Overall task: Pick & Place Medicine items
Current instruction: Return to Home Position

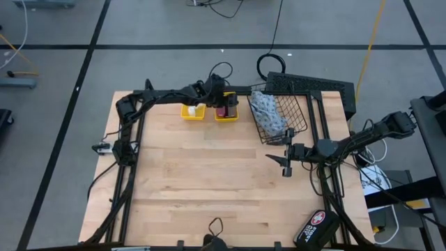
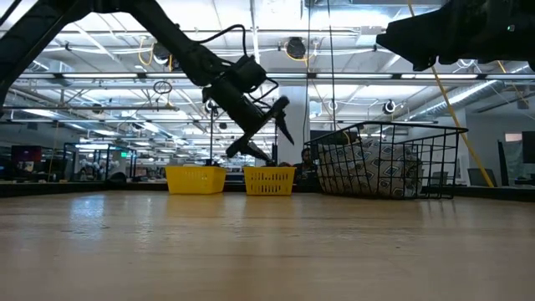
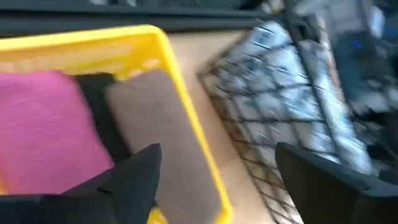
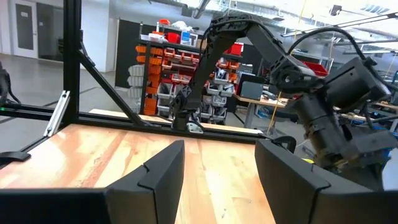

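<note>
Since the brown block (image 3: 168, 137) and pink tube (image 3: 43, 137) lie inside the right yellow basket (image 3: 180, 81), the left gripper (image 3: 217, 155), hovering just above it with jaws parted and empty, should rise straight up, clear of the neighbouring wire basket (image 3: 249, 112); the right gripper (image 4: 221, 149) waits well apart, jaws likewise parted.

Bright, even overhead light falls on the table (image 1: 209, 181), and the shadows under my 2 arms are faint. At table height, ceiling lamps (image 2: 351, 77) glare behind my left gripper (image 2: 261, 144), leaving it a dark silhouette, and the tabletop carries a pale sheen. My left wrist view is smeared with blur. My right one is crisp.
</note>
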Available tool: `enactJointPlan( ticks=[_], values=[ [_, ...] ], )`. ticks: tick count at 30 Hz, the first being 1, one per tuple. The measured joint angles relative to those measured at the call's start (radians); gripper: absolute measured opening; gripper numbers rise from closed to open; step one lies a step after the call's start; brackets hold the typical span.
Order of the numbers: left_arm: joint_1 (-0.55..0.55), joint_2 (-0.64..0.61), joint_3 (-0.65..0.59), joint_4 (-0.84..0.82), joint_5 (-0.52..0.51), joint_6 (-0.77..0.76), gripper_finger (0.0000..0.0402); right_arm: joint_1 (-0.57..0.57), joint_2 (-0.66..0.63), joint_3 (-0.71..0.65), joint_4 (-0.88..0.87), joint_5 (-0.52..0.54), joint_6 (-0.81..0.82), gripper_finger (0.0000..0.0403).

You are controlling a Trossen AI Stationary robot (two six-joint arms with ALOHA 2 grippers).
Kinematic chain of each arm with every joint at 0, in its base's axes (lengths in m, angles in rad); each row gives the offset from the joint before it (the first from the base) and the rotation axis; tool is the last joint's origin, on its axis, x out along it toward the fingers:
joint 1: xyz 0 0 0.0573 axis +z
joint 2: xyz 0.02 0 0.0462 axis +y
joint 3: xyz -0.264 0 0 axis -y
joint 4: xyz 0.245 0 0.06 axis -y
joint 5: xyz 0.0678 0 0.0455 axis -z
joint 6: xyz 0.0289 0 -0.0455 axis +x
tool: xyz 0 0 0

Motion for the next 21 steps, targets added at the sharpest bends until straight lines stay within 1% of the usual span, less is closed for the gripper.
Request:
enactJointPlan(
  ticks=[1, 2, 6, 8, 10, 12, 13, 15, 18, 19, 21],
  values=[
    [0.012, -0.001, 0.007, 0.000, 0.048, 0.008, 0.0327, 0.000, 0.000, 0.000, -0.001, 0.000, 0.000, 0.0185],
    [0.027, -0.007, 0.013, -0.001, 0.122, 0.017, 0.0332, 0.000, 0.000, 0.000, -0.005, 0.000, 0.000, 0.0185],
    [0.100, -0.053, 0.048, 0.011, 0.532, 0.032, 0.0347, 0.000, 0.000, 0.000, -0.010, 0.000, 0.002, 0.0187],
    [0.112, -0.109, 0.048, -0.002, 0.623, 0.102, 0.0350, 0.000, -0.003, 0.001, -0.017, 0.001, 0.032, 0.0186],
    [0.110, -0.185, 0.048, -0.085, 0.654, 0.216, 0.0351, 0.000, -0.017, 0.001, -0.032, 0.000, 0.088, 0.0184],
    [0.097, -0.281, 0.048, -0.188, 0.631, 0.348, 0.0351, 0.000, -0.044, 0.002, -0.075, 0.001, 0.137, 0.0182],
    [0.086, -0.335, 0.048, -0.244, 0.592, 0.422, 0.0351, 0.000, -0.060, 0.002, -0.103, 0.001, 0.157, 0.0181],
    [0.055, -0.453, 0.048, -0.373, 0.483, 0.561, 0.0351, 0.000, -0.097, 0.002, -0.162, 0.005, 0.190, 0.0181],
    [-0.005, -0.622, 0.049, -0.563, 0.290, 0.717, 0.0351, 0.000, -0.161, 0.002, -0.236, 0.027, 0.239, 0.0180],
    [-0.025, -0.674, 0.049, -0.630, 0.238, 0.758, 0.0351, 0.000, -0.185, 0.002, -0.260, 0.032, 0.252, 0.0180],
    [-0.071, -0.773, 0.033, -0.712, 0.126, 0.776, 0.0352, 0.000, -0.236, 0.002, -0.293, 0.035, 0.266, 0.0180]
  ],
)
